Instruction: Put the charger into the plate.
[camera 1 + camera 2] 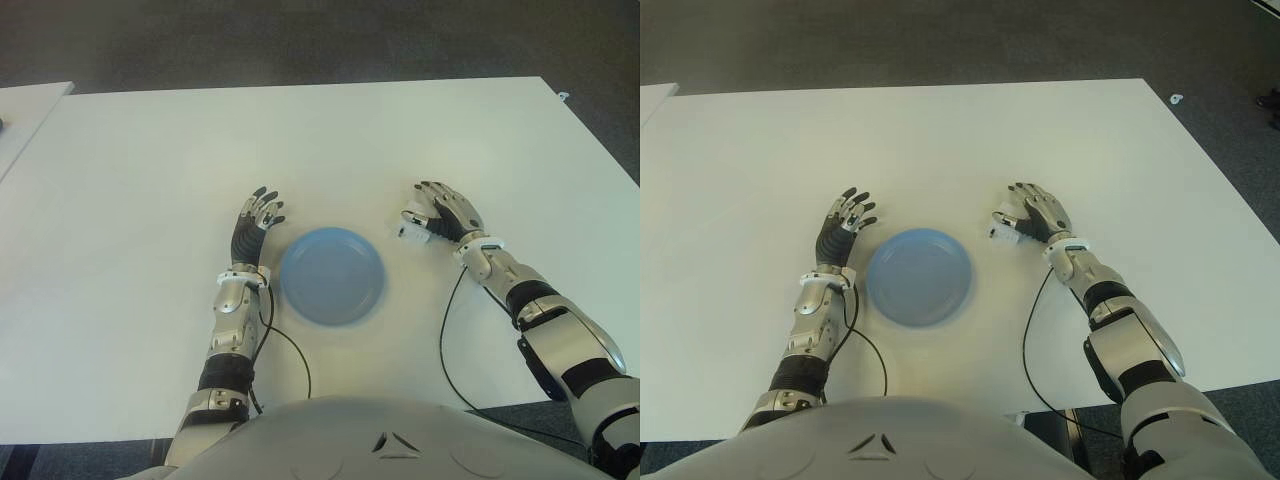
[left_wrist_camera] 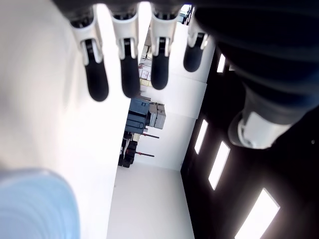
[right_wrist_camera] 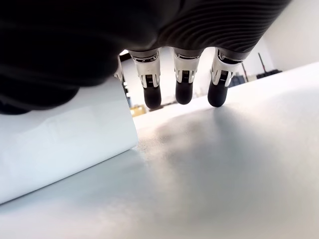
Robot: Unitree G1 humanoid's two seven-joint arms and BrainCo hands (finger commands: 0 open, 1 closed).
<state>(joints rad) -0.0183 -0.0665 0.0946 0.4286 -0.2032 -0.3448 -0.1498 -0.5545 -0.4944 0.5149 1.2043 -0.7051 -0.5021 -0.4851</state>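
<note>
- White charger (image 1: 412,226) is sitting on the white bench (image 1: 330,140), to the right of the blue plate (image 1: 331,274) and apart from it, not in it yet.
- I am reaching with my right hand (image 1: 447,212) at the charger; the hand is right beside it, on the side away from the plate, thumb side nearest the block.
- In the right wrist view the charger (image 3: 60,144) is showing as a white block standing on the bench just under my palm, and three fingertips (image 3: 183,92) are pointing out straight past it, not wrapped round it.
- So my right hand is reading as wide and holding nothing; I am judging this as the approach step, grasp not yet made.
- I cannot tell whether the thumb is touching the charger; it is hidden under the palm.
- Next move, as I judge it: I am needing to close fingers and thumb on the block's two sides, lift it off the bench, carry it left over the plate rim and set it down inside.
- Risk I am seeing: the block is small and smooth, so a push from the fingers could slide it away.
- My left hand (image 1: 254,225) is showing just left of the plate, fingers stretched out and spread, holding nothing, idle.
- Counting: one charger, one plate, one bench, two hands.
- Thin black cables are running from both wrists back toward my body; a second pale surface is showing at the far left edge.
</note>
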